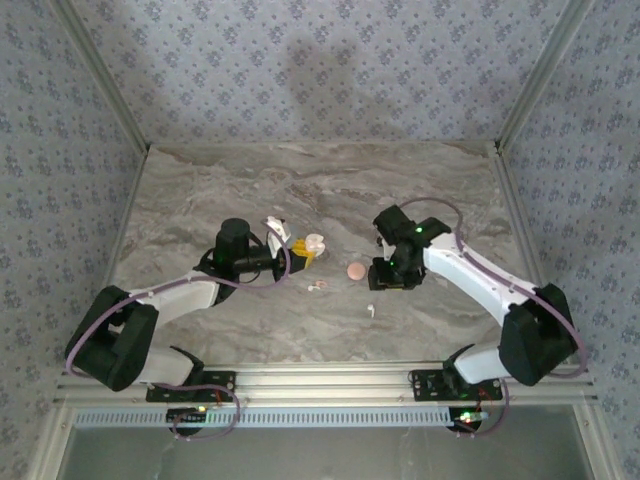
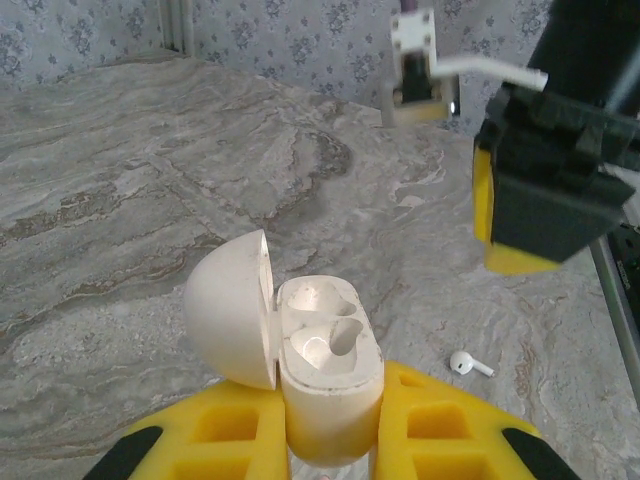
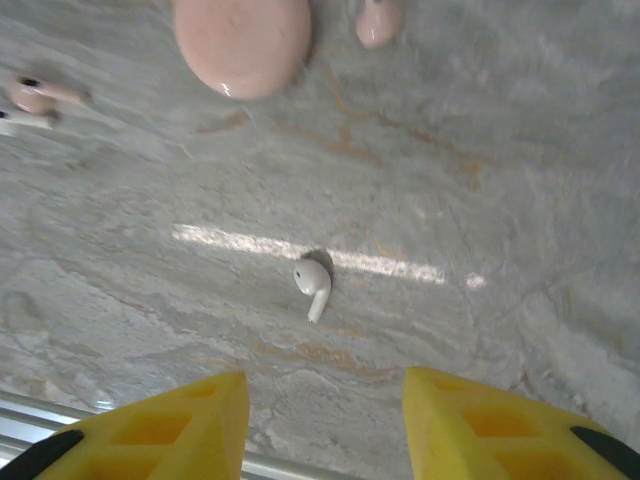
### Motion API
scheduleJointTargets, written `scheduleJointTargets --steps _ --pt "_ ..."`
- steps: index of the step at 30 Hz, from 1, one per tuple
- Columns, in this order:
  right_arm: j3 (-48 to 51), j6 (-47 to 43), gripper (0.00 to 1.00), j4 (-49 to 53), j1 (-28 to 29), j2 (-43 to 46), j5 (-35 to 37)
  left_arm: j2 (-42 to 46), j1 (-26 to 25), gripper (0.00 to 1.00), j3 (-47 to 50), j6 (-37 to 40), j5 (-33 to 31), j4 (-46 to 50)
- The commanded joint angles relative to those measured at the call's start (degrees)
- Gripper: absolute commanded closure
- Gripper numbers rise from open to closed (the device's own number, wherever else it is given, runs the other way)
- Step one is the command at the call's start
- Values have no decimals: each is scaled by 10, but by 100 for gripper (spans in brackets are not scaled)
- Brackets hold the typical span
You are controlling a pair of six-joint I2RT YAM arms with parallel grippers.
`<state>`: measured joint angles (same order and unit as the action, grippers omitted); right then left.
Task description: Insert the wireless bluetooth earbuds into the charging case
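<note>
The white charging case (image 2: 328, 365) stands upright between my left gripper's (image 2: 332, 440) yellow fingers, which are shut on it. Its lid (image 2: 232, 308) hangs open to the left and both sockets look empty. From above, the case (image 1: 315, 243) is at mid-table, held by the left gripper (image 1: 298, 252). One white earbud (image 2: 468, 364) lies on the marble to the case's right. The same white earbud (image 3: 313, 283) lies on the table ahead of my right gripper (image 3: 325, 430), which is open with nothing between its fingers. From above, that earbud (image 1: 370, 311) is just in front of the right gripper (image 1: 384, 272).
A pink round case (image 3: 243, 45) lies beyond the earbud, with a pink earbud (image 3: 378, 22) beside it. Another pink earbud (image 3: 40, 95) and a white one (image 3: 20, 120) lie far left. An aluminium rail (image 1: 330, 380) runs along the table's near edge.
</note>
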<state>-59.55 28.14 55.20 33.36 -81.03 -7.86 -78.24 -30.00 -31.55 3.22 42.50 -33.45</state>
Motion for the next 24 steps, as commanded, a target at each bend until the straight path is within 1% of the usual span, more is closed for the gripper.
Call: scheduleJointTargets --steps 1,8,24 --pt "9 67 55 24 18 -27 26 -4 -1 88 5 -11 -3 -27" --pt "24 103 55 -9 29 -78 10 1 -1 88 3 -5 1 -18" --pt "28 110 59 -73 39 -156 -25 3 -1 88 2 -2 0 -10"
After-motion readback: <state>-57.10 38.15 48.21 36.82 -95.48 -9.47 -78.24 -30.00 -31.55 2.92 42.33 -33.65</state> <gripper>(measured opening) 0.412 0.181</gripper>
